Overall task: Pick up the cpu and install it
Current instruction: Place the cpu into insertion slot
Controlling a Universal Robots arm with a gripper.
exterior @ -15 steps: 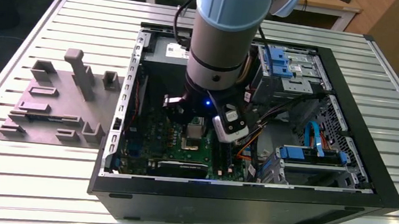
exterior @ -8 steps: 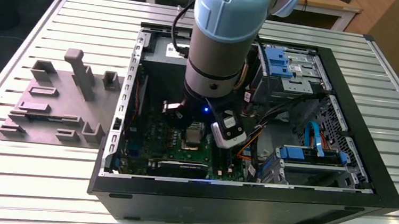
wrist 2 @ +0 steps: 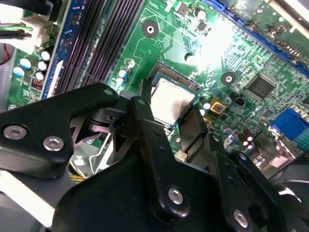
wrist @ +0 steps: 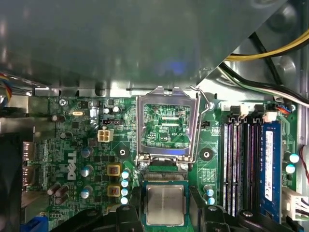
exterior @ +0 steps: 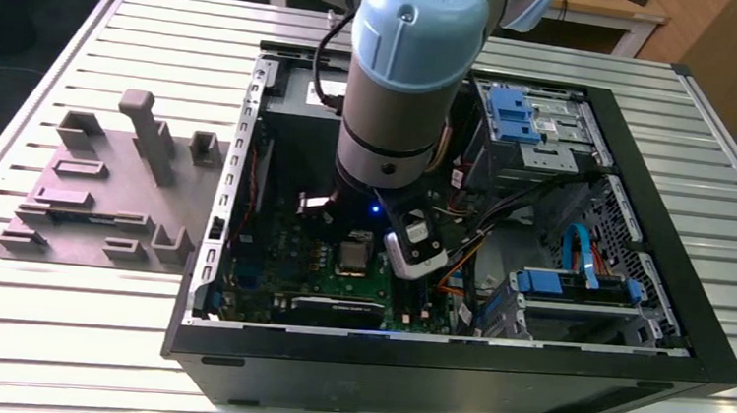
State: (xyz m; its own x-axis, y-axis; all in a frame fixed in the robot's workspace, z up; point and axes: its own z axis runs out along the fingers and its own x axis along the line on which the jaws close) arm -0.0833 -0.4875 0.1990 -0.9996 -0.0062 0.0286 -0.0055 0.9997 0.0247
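Slatted metal surface point(exterior: 730, 126), open computer case point(exterior: 461, 372) lying on it at centre. Grey fixture block point(exterior: 93, 195) sat at nine o'clock of the case in the exterior view. My arm point(exterior: 406, 71) came down from twelve o'clock into the case, wrist low over the motherboard point(wrist: 82, 145).

Memory slots point(wrist: 239, 164) ran beside the socket. The hinged load frame point(wrist: 141, 125) stood open, bare board showing through its hollow middle.

The cpu point(wrist: 165, 205) lay square within the socket outline, just beside the frame's hinge. At six o'clock of my wrist in the exterior view it showed as a small pale square point(exterior: 354, 255). My gripper point(wrist 2: 170, 110) straddled it closely. I could not tell whether it was clamped on the chip or slack.

Judgement: chip at the socket, seating unconfirmed, frame not down.

Risks noted:
- A slight skew at the socket could press a corner onto the contacts and bend them.
- Lifting away off-vertical could drag the chip out.
- Nothing was holding the chip down, so a knock would shift it.
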